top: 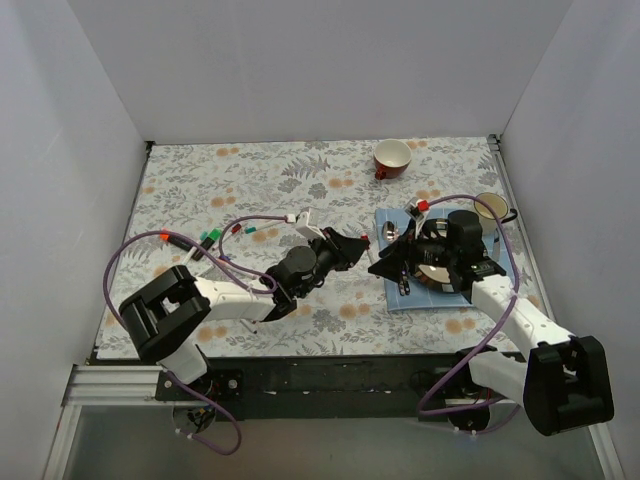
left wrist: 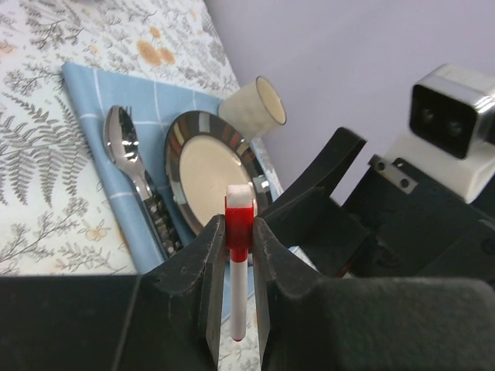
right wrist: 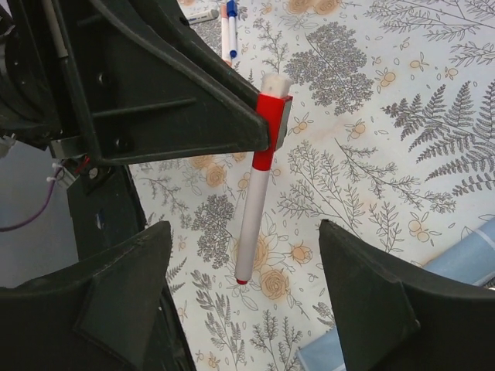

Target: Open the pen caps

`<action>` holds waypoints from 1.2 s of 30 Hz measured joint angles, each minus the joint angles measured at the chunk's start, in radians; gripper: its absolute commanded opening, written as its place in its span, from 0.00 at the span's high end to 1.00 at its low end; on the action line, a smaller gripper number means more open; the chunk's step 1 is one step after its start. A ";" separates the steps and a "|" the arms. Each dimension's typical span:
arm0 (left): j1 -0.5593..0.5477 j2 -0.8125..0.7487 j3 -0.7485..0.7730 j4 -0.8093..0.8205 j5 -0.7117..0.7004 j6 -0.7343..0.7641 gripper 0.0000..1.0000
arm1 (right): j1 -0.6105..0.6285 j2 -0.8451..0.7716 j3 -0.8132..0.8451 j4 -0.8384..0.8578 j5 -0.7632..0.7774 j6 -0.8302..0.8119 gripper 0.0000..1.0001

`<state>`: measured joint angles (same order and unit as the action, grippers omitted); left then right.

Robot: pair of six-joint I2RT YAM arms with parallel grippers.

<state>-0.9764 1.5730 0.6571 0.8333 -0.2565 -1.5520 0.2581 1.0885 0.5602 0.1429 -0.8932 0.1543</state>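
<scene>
Above the floral table, left gripper clamped on red cap, pen hanging downward, slightly tilted, right gripper spread wide around it.

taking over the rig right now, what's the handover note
Left gripper: shut on the red plastic cap of a slim white marker pen, held up between the arms.
Right gripper: open, jaws either side of the pen's white body, not gripping.
Other white marker pens: lying on the floral table, left part.
Done: this pen is off the table, cap still on.
Left: close right gripper on the body, pull apart, then the others.
</scene>
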 measured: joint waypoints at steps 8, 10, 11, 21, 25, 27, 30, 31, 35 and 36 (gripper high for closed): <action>-0.025 0.042 0.049 0.084 -0.056 -0.040 1.00 | 0.006 0.046 0.000 0.026 0.015 0.026 0.64; -0.031 0.054 0.057 0.093 -0.066 -0.046 1.00 | 0.009 0.052 0.000 0.028 0.011 0.026 0.96; -0.035 0.060 0.059 0.095 -0.070 -0.050 1.00 | 0.010 0.053 0.000 0.032 0.007 0.027 0.99; -0.056 0.065 0.059 0.110 -0.147 -0.024 1.00 | 0.007 0.057 0.007 0.014 -0.002 -0.028 0.99; -0.047 0.055 0.060 0.105 -0.147 -0.003 1.00 | 0.010 0.072 0.033 -0.012 -0.012 -0.075 0.99; -0.032 0.048 0.062 0.099 -0.127 0.002 1.00 | 0.014 0.079 0.046 -0.012 -0.007 -0.089 0.99; -0.010 0.036 0.068 0.082 -0.085 0.005 1.00 | 0.019 0.083 0.058 -0.011 0.002 -0.102 0.99; -0.003 0.032 0.070 0.076 -0.074 0.007 1.00 | 0.020 0.084 0.061 -0.010 0.003 -0.105 0.99; 0.014 0.018 0.078 0.050 -0.035 0.019 1.00 | 0.025 0.087 0.070 -0.006 0.008 -0.111 0.99; 0.019 0.015 0.079 0.047 -0.030 0.020 1.00 | 0.026 0.088 0.072 -0.006 0.009 -0.115 0.99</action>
<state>-0.9577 1.5883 0.7357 0.8806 -0.2867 -1.5318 0.2840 1.1763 0.6323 0.1368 -0.8841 0.0395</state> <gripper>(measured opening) 0.161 0.143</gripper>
